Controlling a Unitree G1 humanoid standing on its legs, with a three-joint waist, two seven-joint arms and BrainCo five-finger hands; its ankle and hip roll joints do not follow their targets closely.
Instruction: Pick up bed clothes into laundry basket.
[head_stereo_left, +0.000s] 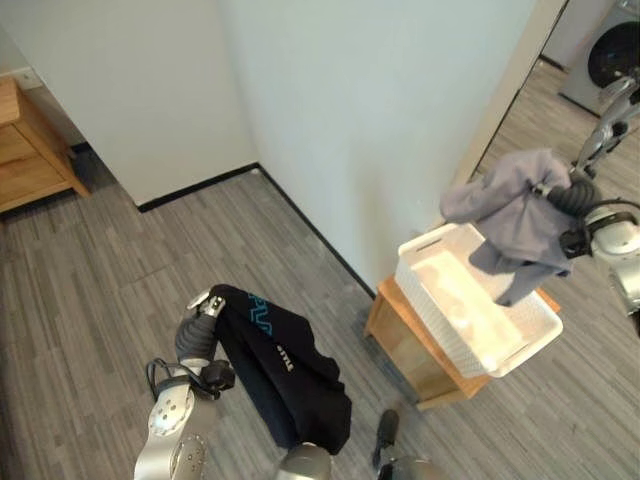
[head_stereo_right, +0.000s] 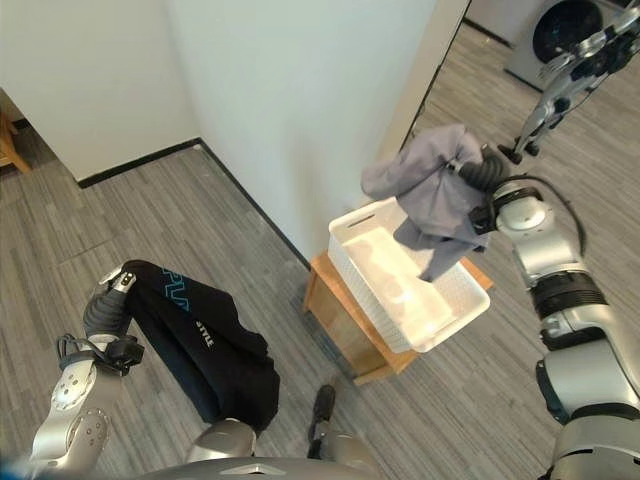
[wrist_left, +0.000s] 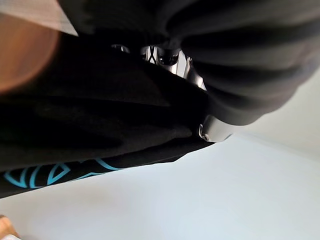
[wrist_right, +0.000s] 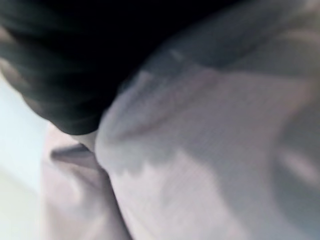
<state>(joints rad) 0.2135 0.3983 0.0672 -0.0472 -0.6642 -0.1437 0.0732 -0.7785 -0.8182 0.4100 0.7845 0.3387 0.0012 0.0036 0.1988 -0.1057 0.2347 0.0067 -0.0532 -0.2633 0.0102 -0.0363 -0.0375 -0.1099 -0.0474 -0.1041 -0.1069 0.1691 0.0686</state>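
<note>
My left hand (head_stereo_left: 204, 308) is low on the left, shut on a black garment (head_stereo_left: 285, 375) with teal print that hangs down from it toward the floor. In the left wrist view the black cloth (wrist_left: 100, 125) lies against the fingers. On the right, my right hand (head_stereo_right: 476, 172) is raised and shut on a grey garment (head_stereo_right: 432, 195). The grey cloth dangles over the far end of a white laundry basket (head_stereo_left: 430, 310), its lower edge just inside the rim. The grey garment (wrist_right: 200, 150) is also close up in the right wrist view.
The basket stands on a low wooden stool (head_stereo_left: 400, 338) against a white wall corner (head_stereo_left: 350, 120). A wooden dresser (head_stereo_left: 25, 150) is at the far left and a washing machine (head_stereo_right: 560, 30) at the far right. Grey plank floor (head_stereo_left: 100, 280) lies between.
</note>
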